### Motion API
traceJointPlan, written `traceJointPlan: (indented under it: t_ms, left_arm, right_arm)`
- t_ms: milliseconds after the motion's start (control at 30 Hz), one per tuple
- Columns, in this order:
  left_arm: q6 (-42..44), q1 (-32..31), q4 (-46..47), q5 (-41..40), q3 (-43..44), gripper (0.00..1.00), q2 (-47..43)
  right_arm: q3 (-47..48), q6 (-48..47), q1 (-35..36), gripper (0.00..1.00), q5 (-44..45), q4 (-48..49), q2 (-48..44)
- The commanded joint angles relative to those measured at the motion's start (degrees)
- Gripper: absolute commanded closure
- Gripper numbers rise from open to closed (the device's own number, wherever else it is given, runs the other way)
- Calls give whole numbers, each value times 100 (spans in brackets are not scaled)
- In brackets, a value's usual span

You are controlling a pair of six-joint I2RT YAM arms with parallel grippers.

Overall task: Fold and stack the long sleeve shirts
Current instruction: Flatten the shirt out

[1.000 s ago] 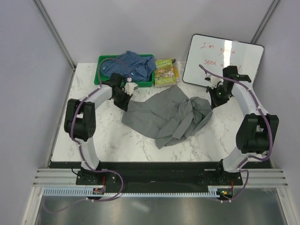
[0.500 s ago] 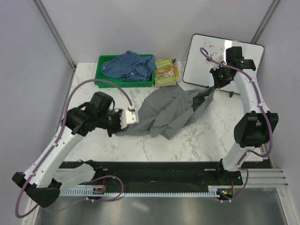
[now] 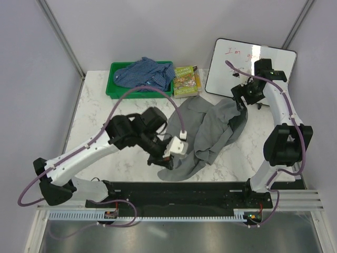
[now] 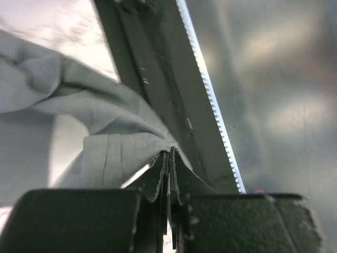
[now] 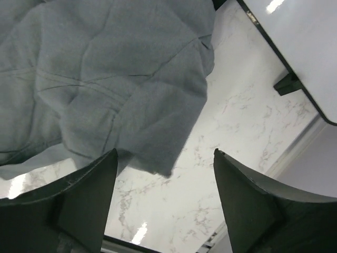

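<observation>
Pinching hard with the left tool (image 4: 169, 158), shut flat on a thin fold of the grey shirt (image 4: 105, 126), cloth squeezed right between the two dark pads. Beyond that grip, in the wrist view, a sagging drape of grey, then the dark rail (image 4: 158, 79) and toothed strip along the front of the rig. From above, left tool (image 3: 164, 157) high and close to the front edge of the bench (image 3: 105, 110), holding the near end of the shirt. Stretching away from there, up and to the right: a long rumpled band of grey across the middle of the bench, bunched and creased, ending near the far right side. Over to the right tool (image 5: 164, 158): gaping wide, gripping nothing, poised above a loose lip of the cloth, bare marble showing under the gap. Just behind it, propped at the back right, the whiteboard (image 3: 253, 68) with red writing. Further out, heaped in the green bin (image 3: 111, 79) at the far left: the blue checked shirt (image 3: 145, 73), unfolded, well apart from the grey one. Lying flat between bin and whiteboard, a colourful book (image 3: 185, 80).
</observation>
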Motion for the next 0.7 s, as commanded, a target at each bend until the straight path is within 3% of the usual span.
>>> traceJointPlan:
  t_ms: [0, 67, 100, 167, 200, 300, 333, 400, 433, 500, 667]
  left_arm:
    - [391, -1123, 343, -685, -1816, 96, -420]
    - [321, -1204, 423, -521, -2073, 91, -334]
    - [329, -1213, 441, -459, -2031, 78, -333]
    - [216, -1213, 520, -571, -1786, 70, -376]
    - [128, -1196, 703, -738, -1706, 60, -360]
    - [13, -93, 1011, -478, -1565, 48, -158]
    - [22, 869, 1073, -285, -1530, 45, -9]
    - [-153, 1587, 1397, -448, -1476, 35, 525]
    - [-241, 2104, 1912, -589, -1494, 35, 676]
    - [-478, 2442, 2573, -1071, -1616, 36, 1088]
    - [-583, 2513, 3797, -2275, -1601, 39, 2029]
  right_arm:
    - [-23, 118, -38, 20, -859, -408, -646]
    - [-173, 109, 67, 24, -1062, -645, -699]
    - [-391, 100, 102, 26, -1220, -699, -699]
    - [-638, 135, 182, 33, -1422, -761, -795]
    - [-900, 152, 199, 35, -1658, -752, -830]
    - [-1366, 328, 426, 38, -1801, -682, -910]
    - [-1499, 354, 524, 38, -1784, -629, -927]
    - [-1937, 512, 621, 36, -1609, -322, -989]
    - [-2071, 530, 682, 31, -1521, -226, -1006]
    - [-2386, 626, 753, 30, -1415, 21, -998]
    - [-2740, 1084, 850, 32, -774, 470, -797]
